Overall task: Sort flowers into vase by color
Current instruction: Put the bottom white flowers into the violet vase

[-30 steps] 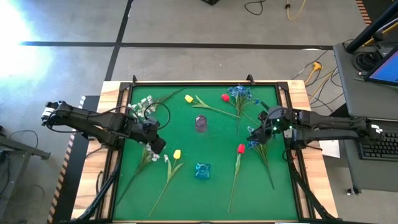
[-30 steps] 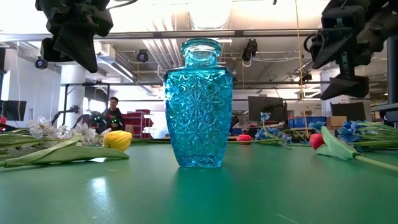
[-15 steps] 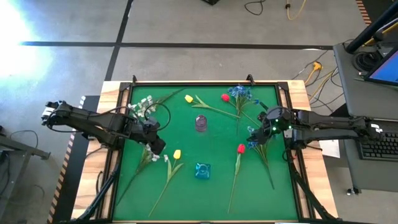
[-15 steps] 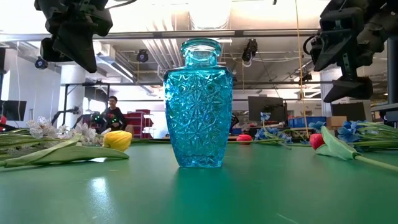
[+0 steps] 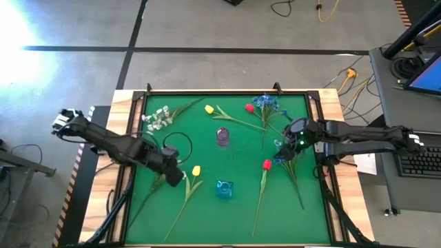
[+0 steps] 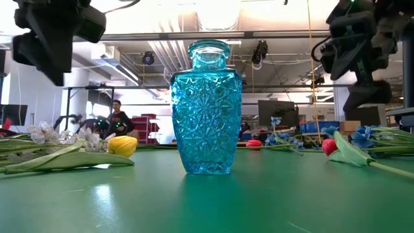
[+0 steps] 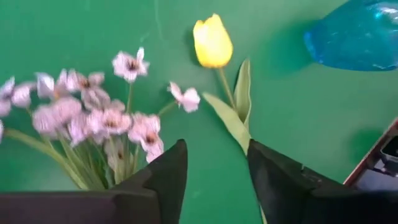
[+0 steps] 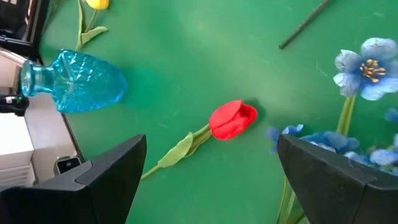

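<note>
My left gripper (image 5: 178, 178) (image 7: 214, 180) hovers open over the green mat, left of the blue glass vase (image 5: 224, 189) (image 6: 206, 110). Its fingers stand beside a spray of white blossoms (image 7: 93, 118) and a yellow tulip (image 7: 212, 42) (image 5: 196, 170), both lying flat. My right gripper (image 5: 281, 150) (image 8: 211, 146) hangs open at the right, above a red tulip (image 8: 233, 119) (image 5: 267, 164) and blue blooms (image 8: 364, 68). A small purple vase (image 5: 222, 136) stands upright at the mat's middle. Neither gripper holds anything.
More flowers lie along the far side: a white spray (image 5: 157, 118), a yellow tulip (image 5: 209, 109), a red tulip (image 5: 249, 107) and blue blooms (image 5: 265, 102). Long green stems reach toward the near edge. A wooden rim (image 5: 124, 138) frames the mat.
My left arm has swung and carried its gripper a little toward the table's near edge, closer to the yellow tulip and the blue vase. The flowers and vases lie as they did.
</note>
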Robot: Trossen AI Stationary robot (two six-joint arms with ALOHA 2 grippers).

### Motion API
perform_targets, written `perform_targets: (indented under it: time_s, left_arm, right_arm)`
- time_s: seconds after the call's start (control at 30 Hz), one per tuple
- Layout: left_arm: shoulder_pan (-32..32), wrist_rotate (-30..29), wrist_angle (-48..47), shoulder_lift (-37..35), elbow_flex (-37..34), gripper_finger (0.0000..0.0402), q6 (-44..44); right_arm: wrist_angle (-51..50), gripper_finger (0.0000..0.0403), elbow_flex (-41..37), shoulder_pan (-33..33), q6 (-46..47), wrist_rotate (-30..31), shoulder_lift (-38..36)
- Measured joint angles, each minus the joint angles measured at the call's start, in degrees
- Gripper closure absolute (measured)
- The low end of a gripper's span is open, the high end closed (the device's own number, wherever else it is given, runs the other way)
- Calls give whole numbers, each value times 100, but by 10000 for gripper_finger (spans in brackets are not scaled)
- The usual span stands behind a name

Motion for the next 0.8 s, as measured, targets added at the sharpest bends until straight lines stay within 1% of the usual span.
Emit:
perform_targets:
  time_s: [0.13,0.27,0.33,0.47,0.6,0.8]
  left_arm:
    - [-366,-4,-149,216,139,236,-315]
    - [-685,-1,-525,448,205,235,-931]
    - [-803,-1,-710,536,206,234,-1193]
    - [-918,5,-1001,676,203,230,-1442]
    - [-919,-1,-1121,791,203,210,-1484]
    - [-1082,141,-1273,1029,194,164,-1502]
  right_arm:
    - [-522,48,380,-1,-163,110,-41]
    - [-1019,48,654,1,-310,217,-38]
    - [-1046,48,698,1,-326,288,-41]
    - [-1055,48,694,1,-352,297,-28]
    - [-1058,48,681,1,-390,302,-29]
    - [-1057,49,677,1,-229,300,0]
